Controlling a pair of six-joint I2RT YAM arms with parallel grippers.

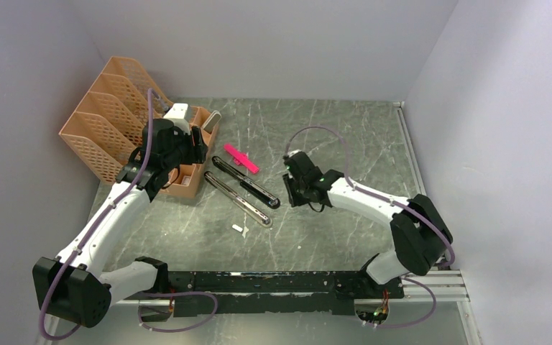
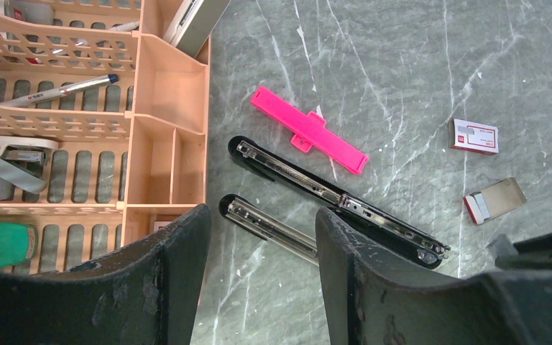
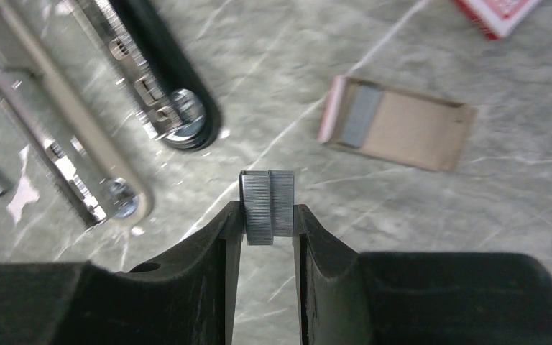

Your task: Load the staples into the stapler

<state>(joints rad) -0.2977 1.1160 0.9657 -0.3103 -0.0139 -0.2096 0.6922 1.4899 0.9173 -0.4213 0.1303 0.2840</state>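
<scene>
Stapler (image 1: 248, 185): you have it on the table (image 1: 316, 237), right of the organizer (image 1: 104, 133).
Staples (image 3: 267, 207): in your right gripper (image 3: 267, 217), right of it.

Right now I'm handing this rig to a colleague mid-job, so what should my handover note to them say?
The left gripper is open and empty, above the stapler, next to the orange organizer.
The right gripper is shut on a strip of staples, near the stapler's end.
The stapler lies opened flat on the table with its metal rails exposed. The staple box and its open tray, which holds more staples, lie beyond it.
Done: stapler opened, strip picked up.
Left: seat the strip in the rail, then close the stapler.
</scene>
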